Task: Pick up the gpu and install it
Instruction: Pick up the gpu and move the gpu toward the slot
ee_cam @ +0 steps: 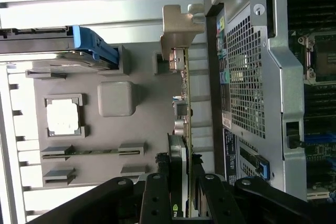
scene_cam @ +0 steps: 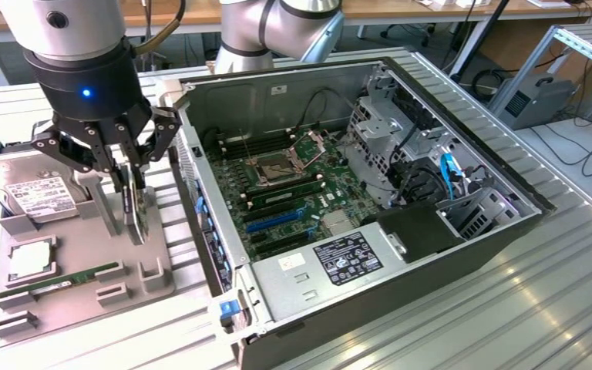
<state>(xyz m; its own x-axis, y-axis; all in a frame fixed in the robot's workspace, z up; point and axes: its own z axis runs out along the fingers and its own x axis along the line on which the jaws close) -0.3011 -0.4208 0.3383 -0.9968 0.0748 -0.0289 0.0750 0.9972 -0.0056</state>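
Observation:
The gpu point(scene_cam: 135, 214) hangs on edge above the grey holder tray point(scene_cam: 80, 308), at the exterior view's left, beside the open computer case point(scene_cam: 307, 285). My gripper point(scene_cam: 121, 179) holds it from above, a finger on each face, and is shut on it. In the wrist view the gpu point(ee_cam: 185, 103) appears edge-on, its silver bracket point(ee_cam: 176, 24) at the far end and its black cooler point(ee_cam: 177, 156) between my fingers point(ee_cam: 156, 198). The card has left the tray. Blue slots point(scene_cam: 275, 221) show on the motherboard inside the case.
On the tray lie a silver hard drive point(scene_cam: 28, 189), a processor chip point(scene_cam: 31, 260) and a thin RAM stick point(scene_cam: 65, 279). The case's rear wall point(ee_cam: 252, 77) stands close beside the gpu. Drive cages and cables point(scene_cam: 419, 169) fill the case's far side.

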